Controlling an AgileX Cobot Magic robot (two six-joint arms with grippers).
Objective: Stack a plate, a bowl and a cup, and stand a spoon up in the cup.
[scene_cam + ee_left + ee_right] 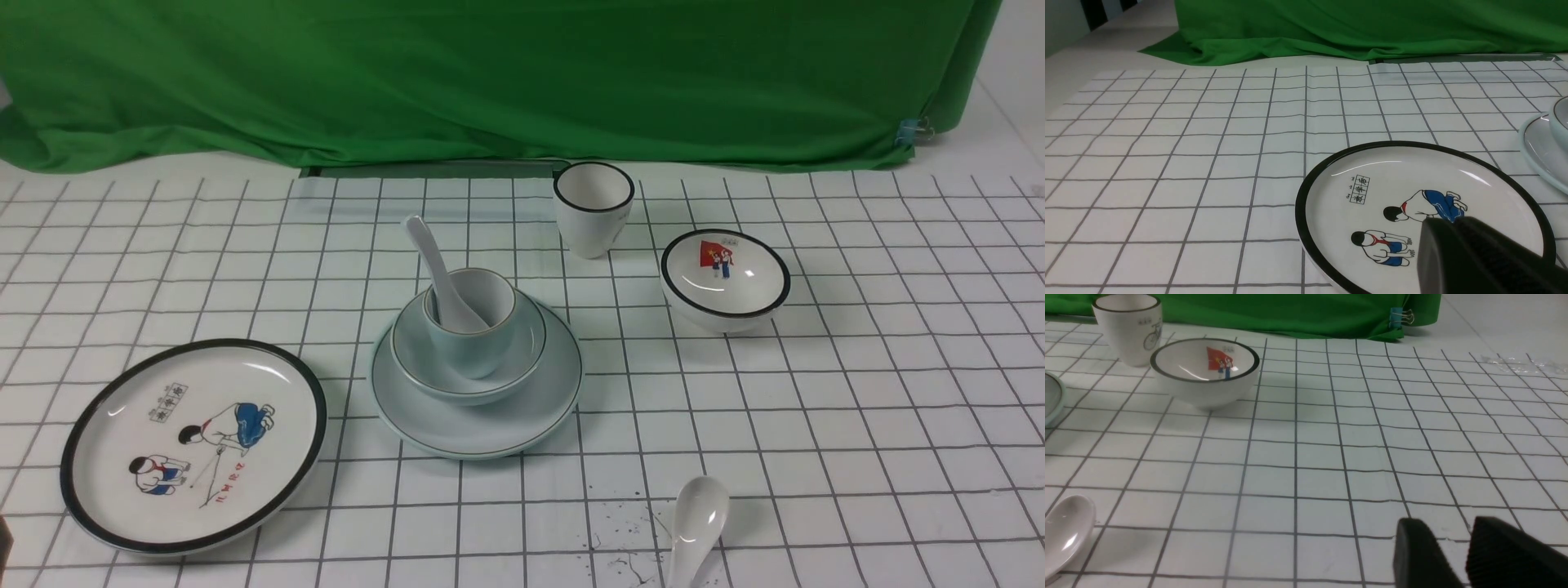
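Observation:
The pale blue-green plate lies mid-table. The matching bowl sits in it and the handleless cup stands in the bowl. The white spoon stands in the cup, its handle leaning up and to the left. Neither gripper shows in the front view. In the left wrist view my left gripper is shut and empty, over the cartoon plate; the pale plate's edge shows beside it. In the right wrist view my right gripper is slightly open and empty above the cloth.
The white black-rimmed cartoon plate lies front left. A taller white cup and a flag-picture bowl stand back right. A second white spoon lies at the front edge. A green cloth hangs at the back.

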